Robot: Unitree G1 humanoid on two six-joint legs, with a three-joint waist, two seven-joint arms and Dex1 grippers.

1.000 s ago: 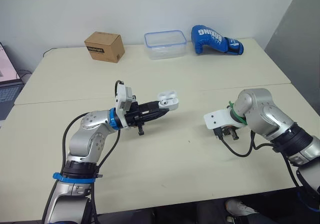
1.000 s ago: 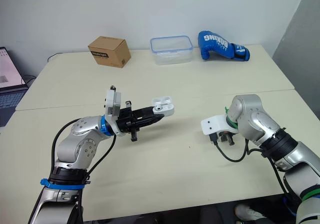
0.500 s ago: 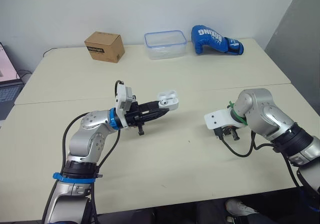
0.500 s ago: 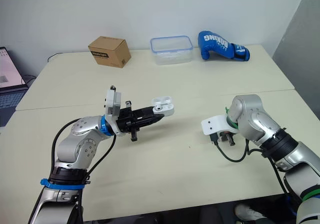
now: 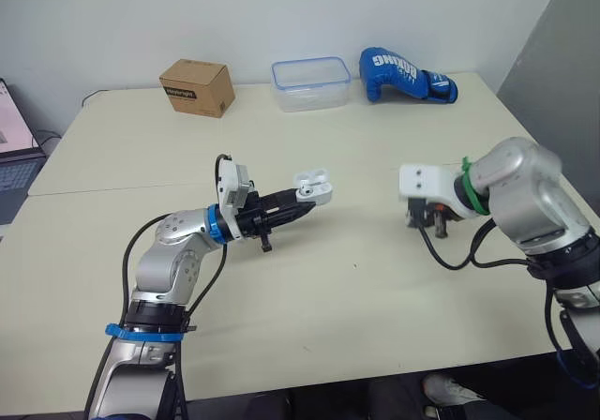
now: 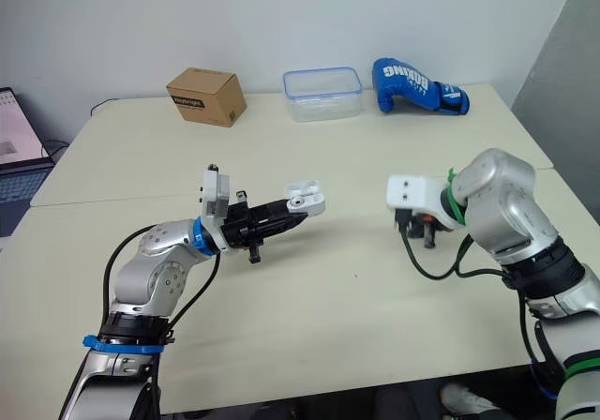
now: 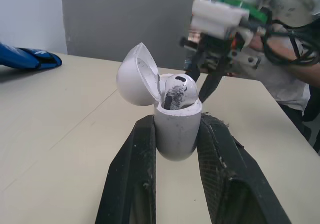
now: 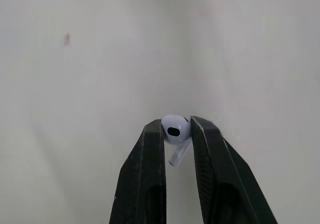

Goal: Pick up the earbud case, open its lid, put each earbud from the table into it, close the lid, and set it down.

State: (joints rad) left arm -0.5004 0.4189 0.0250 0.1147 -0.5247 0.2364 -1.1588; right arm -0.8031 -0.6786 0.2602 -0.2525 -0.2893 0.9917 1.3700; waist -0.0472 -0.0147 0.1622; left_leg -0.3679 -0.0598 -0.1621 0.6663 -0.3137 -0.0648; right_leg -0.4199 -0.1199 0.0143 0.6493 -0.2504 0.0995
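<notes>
Left wrist view: left gripper (image 7: pixel 177 124) clamped on earbud case (image 7: pixel 177 136), lid (image 7: pixel 136 75) open, first earbud (image 7: pixel 176 91) seated. Right of case, right gripper (image 8: pixel 176 125) pinches second earbud (image 8: pixel 173 130). You have left: seat it, shut lid, set case down.

Glossy white plastic: earbud case (image 7: pixel 177 129), earbud (image 8: pixel 175 129). Matt, smooth: table (image 5: pixel 356 317). Plain cardboard: box (image 5: pixel 196 87).

Bright, even room light from above leaves only soft, faint shadows on the pale table (image 5: pixel 328 298)

Laptop (image 6: pixel 14 148) cut by edge; earbud (image 8: pixel 175 130) stem partly hidden.
</notes>
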